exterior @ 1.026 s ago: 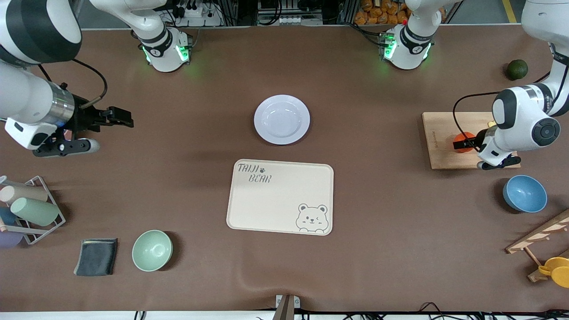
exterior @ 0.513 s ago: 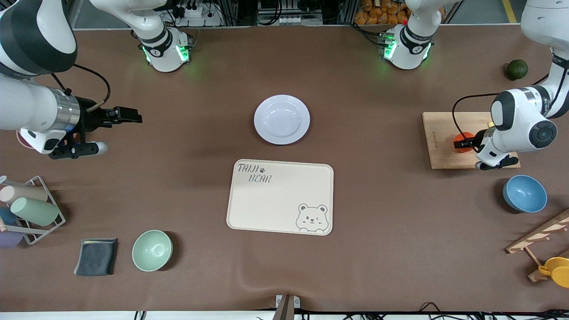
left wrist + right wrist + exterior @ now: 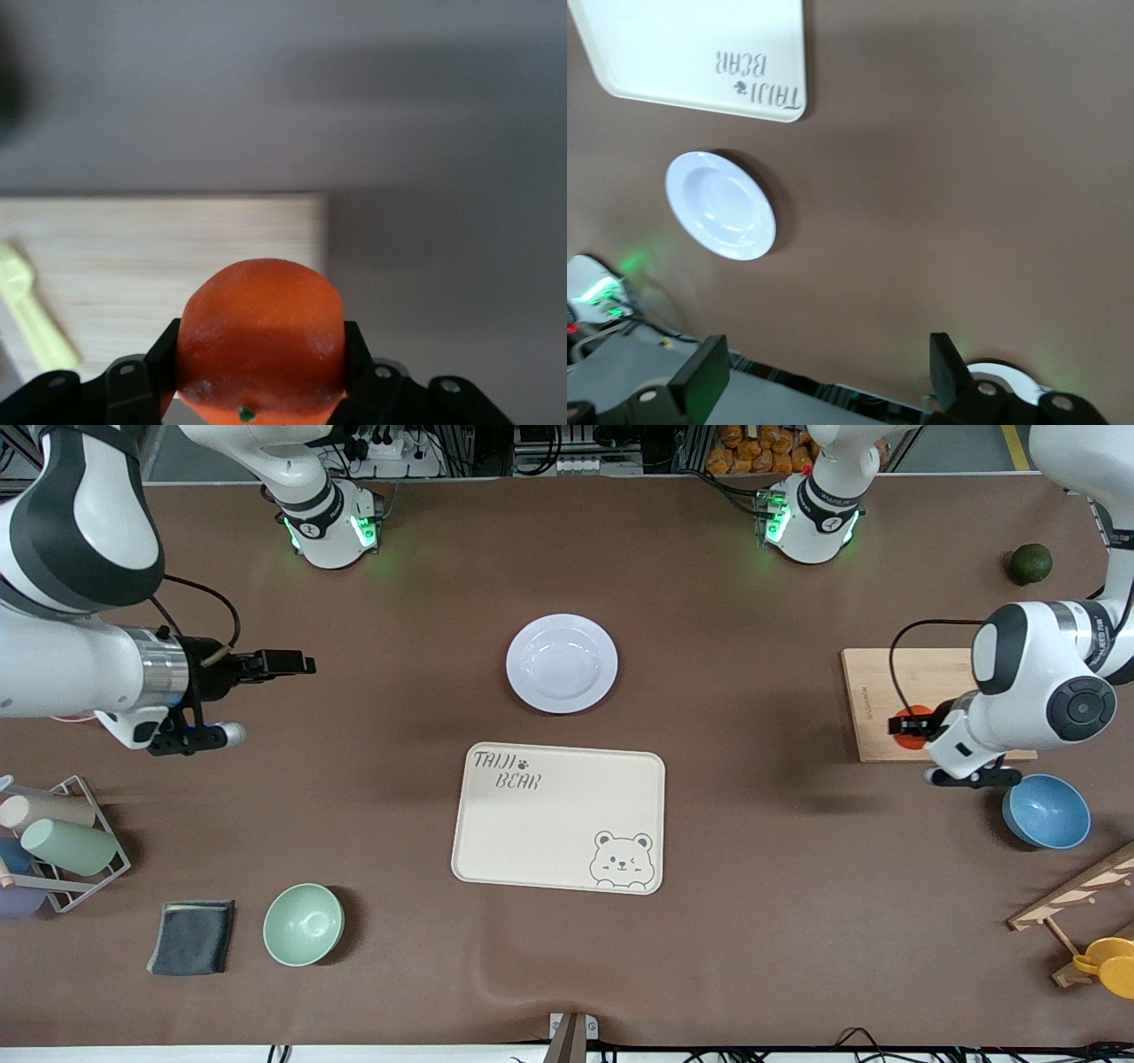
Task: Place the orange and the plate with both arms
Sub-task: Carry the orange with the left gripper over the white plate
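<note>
**A:** Left end effector (image 3: 259, 403) is clamped on the orange (image 3: 261, 332), fingers at its widest part, up in the air over the wooden board (image 3: 873, 691) near the desk edge at the left arm's end. Looks firm but squashy and light, so I'd guess a gentle squeeze does it.

**B:** And the right end effector (image 3: 824, 372)?

**A:** Spread wide, empty, over bare desk (image 3: 399, 646) toward the right arm's end. The plate (image 3: 562, 662) sits mid-desk beside the tray (image 3: 558, 817). Probably stiff, light and slick; grab its rim.

table (image 3: 762, 921): brown cloth | cables (image 3: 549, 447): along robots' edge
</note>
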Available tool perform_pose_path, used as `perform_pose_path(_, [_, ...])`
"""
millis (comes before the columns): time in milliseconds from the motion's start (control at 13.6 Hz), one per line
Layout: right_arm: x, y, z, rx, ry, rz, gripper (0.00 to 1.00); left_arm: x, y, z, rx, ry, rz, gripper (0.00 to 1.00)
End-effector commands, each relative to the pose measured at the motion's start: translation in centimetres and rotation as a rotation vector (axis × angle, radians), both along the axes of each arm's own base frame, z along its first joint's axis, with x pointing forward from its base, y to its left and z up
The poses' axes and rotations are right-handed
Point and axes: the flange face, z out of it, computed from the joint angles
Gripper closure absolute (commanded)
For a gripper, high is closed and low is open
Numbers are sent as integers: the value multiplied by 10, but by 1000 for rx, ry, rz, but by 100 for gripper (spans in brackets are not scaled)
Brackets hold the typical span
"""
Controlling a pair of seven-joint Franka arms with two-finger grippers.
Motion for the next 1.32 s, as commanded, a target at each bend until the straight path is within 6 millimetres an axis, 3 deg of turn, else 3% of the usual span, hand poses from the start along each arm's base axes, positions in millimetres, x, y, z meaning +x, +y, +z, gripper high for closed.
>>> perform_pose_path(0, [-1, -4, -15, 58, 16, -59, 0, 13, -82, 37, -84, -10, -9, 94])
perform_pose_path(147, [1, 3, -31, 87, 25, -72, 0, -3, -162, 33, -65, 4, 12, 94])
perform_pose_path(366, [-7, 3, -66, 191, 24, -94, 0, -53, -311, 37, 6, -12, 107, 93])
perform_pose_path(586, [-16, -14, -93, 241, 16, -79, 0, -113, -407, 27, 7, -21, 117, 93])
perform_pose_path(733, [-19, -14, -112, 275, 22, -127, 0, -146, -457, 8, -24, -16, 203, 93])
perform_pose_path(879, [-30, -1, -137, 335, 30, -176, 0, -178, -499, -18, -33, -23, 257, 93])
perform_pose_path(1099, [-43, 11, -163, 386, -36, -129, 0, -211, -530, -60, -24, 3, 294, 94])
perform_pose_path(1246, [-51, 11, -183, 438, -67, -134, 0, -217, -536, -91, -28, 10, 304, 93])
